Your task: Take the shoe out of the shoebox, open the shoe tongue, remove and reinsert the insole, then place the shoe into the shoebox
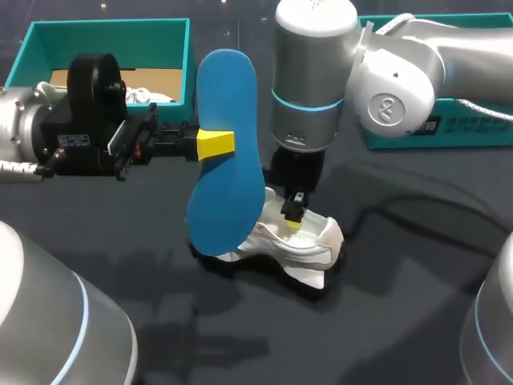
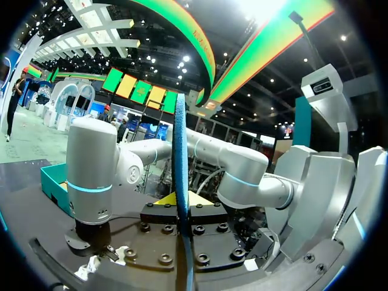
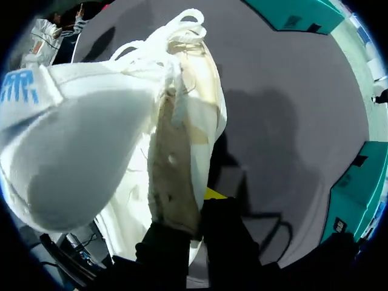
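Pinches the blue insole (image 1: 224,152) about mid-length with the left gripper (image 1: 215,144), yellow tips closed nearly together on its two faces, holding it lifted off the table (image 1: 401,321) with one end stretching away past the tips and the other reaching down beside the right gripper (image 1: 293,216). Clamps the white shoe (image 1: 309,245) with that right gripper, set narrow, one finger inside the opening and one outside on the side wall, pressing it to the table directly beneath. Reckons the insole light, thin and foamy, so probably limp: apt to droop when gripped at one end and to buckle when pushed from far back; best taken across the middle as now, or closer to the leading end for feeding in. Reckons the shoe's upper soft as well, likely to sag inward and narrow the mouth, so worth spreading at the collar. Right ahead of the left tips, beyond the insole: the right arm (image 1: 313,72), upright over the shoe's opening and probably the chief obstruction to a straight entry. Back beside the left gripper's wrist, the teal shoebox (image 1: 32,48); out beyond the right gripper, what looks like the teal lid (image 1: 449,136); neither in the way.
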